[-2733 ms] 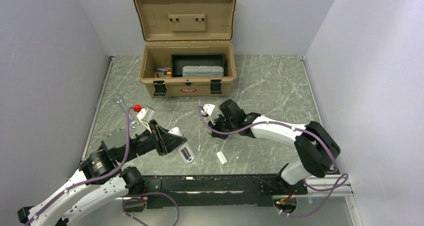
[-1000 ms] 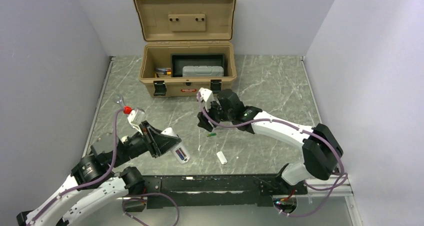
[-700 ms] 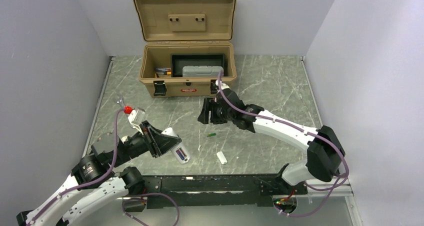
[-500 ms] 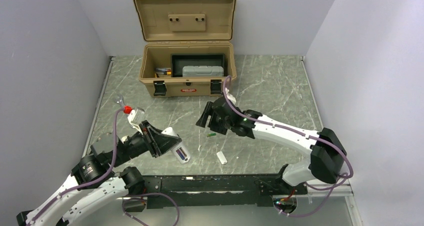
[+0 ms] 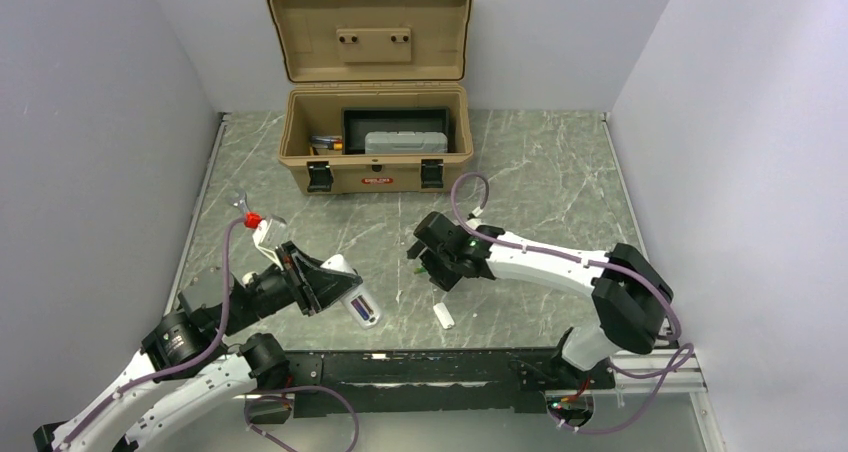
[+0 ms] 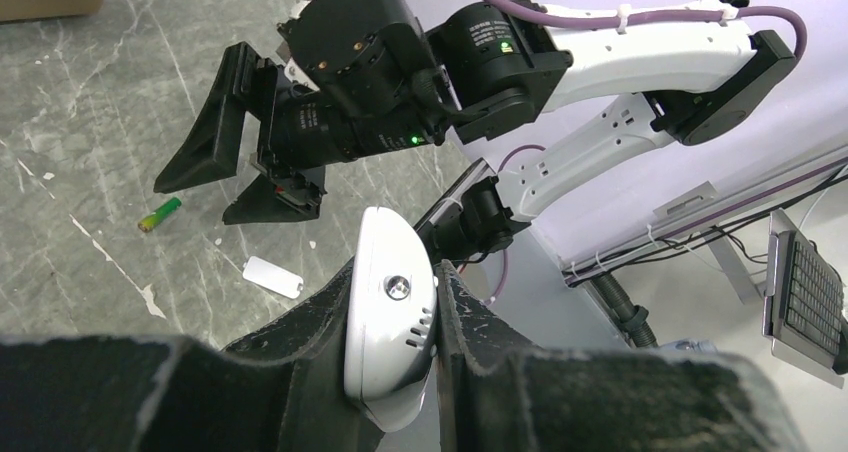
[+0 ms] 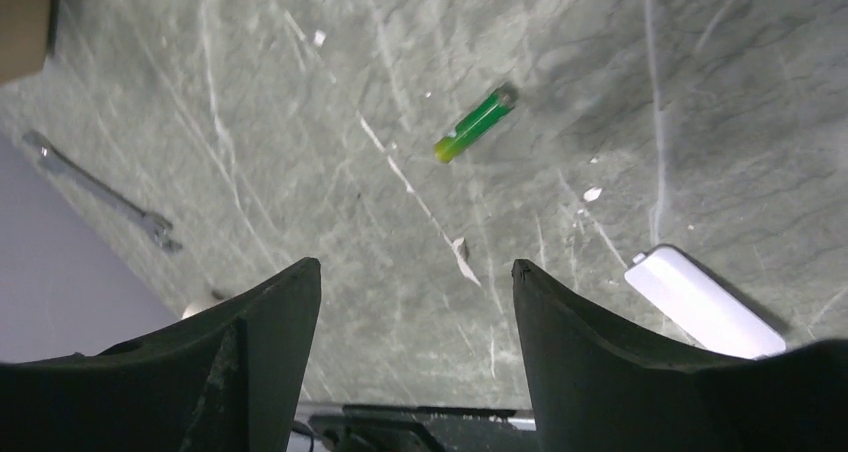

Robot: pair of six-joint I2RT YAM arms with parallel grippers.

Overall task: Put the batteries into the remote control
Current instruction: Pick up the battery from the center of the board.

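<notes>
My left gripper (image 5: 335,282) is shut on the white remote control (image 5: 350,292) and holds it above the table at the near left. In the left wrist view the remote control's rounded end (image 6: 390,322) is pinched between both fingers. A dark purple battery (image 5: 367,311) sits in its open back. The green battery (image 7: 475,124) lies loose on the marble table (image 5: 540,172), also in the left wrist view (image 6: 160,214). My right gripper (image 7: 415,272) hangs open just above the table, the green battery lying ahead of its fingertips and untouched.
A small white tab (image 5: 444,316) lies near the front edge, right of the right gripper's fingers (image 7: 700,302). An open tan toolbox (image 5: 372,162) stands at the back. A silver wrench (image 7: 100,187) lies at the far left.
My right gripper has stayed over the green battery's spot, turning its wrist. The left arm and the remote control have stayed put.
</notes>
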